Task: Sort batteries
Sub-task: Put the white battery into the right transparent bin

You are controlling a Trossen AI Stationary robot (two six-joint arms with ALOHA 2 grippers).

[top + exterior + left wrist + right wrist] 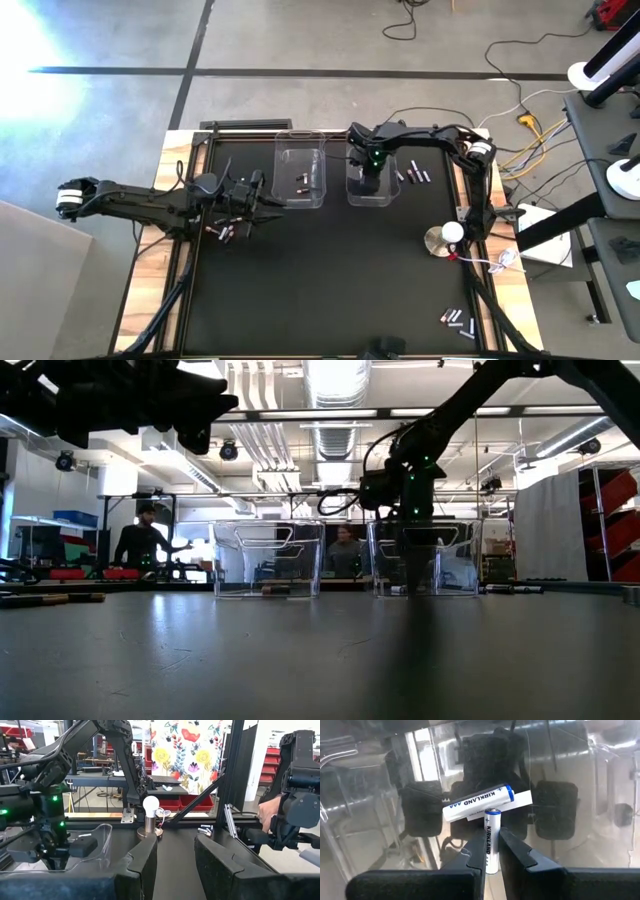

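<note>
My right gripper (491, 840) points down inside the right clear bin (371, 195) and is shut on a white AAA battery (491, 827). A second white battery (477, 802) lies on that bin's floor just ahead of it. My left gripper (175, 855) is open, hovering left of the left clear bin (300, 175), which holds a few dark batteries (303, 183). Some dark batteries (225, 232) lie on the mat below the left gripper (250, 198). More batteries lie right of the right bin (412, 175) and at the near right corner (455, 320). My right gripper pinches the white battery between its two fingers at the battery's lower body (491, 851). The battery lies along the fingers, with its plus end (492, 812) sticking out past the fingertips. The fingers come from above, pointing down into the bin. Whether the plus end touches the bin floor cannot be told.
A round silver disc with a white bulb and red wire (445, 238) stands near the mat's right edge. The two bins stand side by side at the far middle (270, 558) (425, 558). People show in the room beyond the table. The mat's middle (330, 280) is bare.
</note>
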